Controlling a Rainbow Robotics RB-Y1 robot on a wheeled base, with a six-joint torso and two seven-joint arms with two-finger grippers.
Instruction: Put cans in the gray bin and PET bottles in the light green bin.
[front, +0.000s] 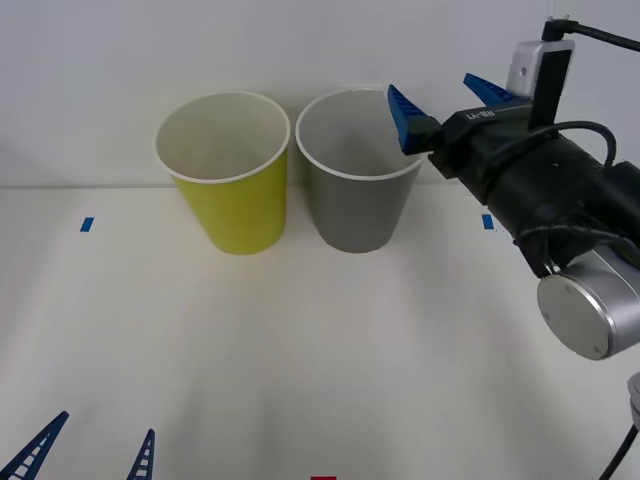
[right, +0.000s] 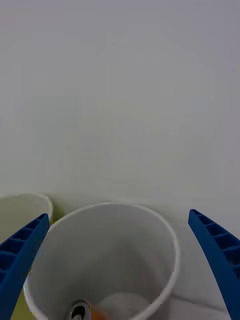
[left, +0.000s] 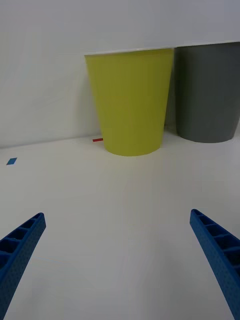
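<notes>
The gray bin (front: 355, 195) stands upright beside the light green bin (front: 230, 190) at the back of the white table. My right gripper (front: 447, 103) hovers open just above the gray bin's right rim, nothing between its fingers. Looking down from the right wrist, the gray bin's pale inside (right: 115, 250) holds the can (right: 81, 311) at the bottom, its silver top and a bit of orange showing. My left gripper (front: 90, 455) is open low at the table's near left. In the left wrist view the light green bin (left: 130, 100) and gray bin (left: 210, 92) stand well ahead of the left gripper (left: 120, 260).
A white wall rises right behind the bins. Small blue tape marks (front: 87, 224) (front: 487, 221) lie on the table at left and right, and a red mark (front: 322, 478) at the front edge. Open table surface stretches between the bins and the left gripper.
</notes>
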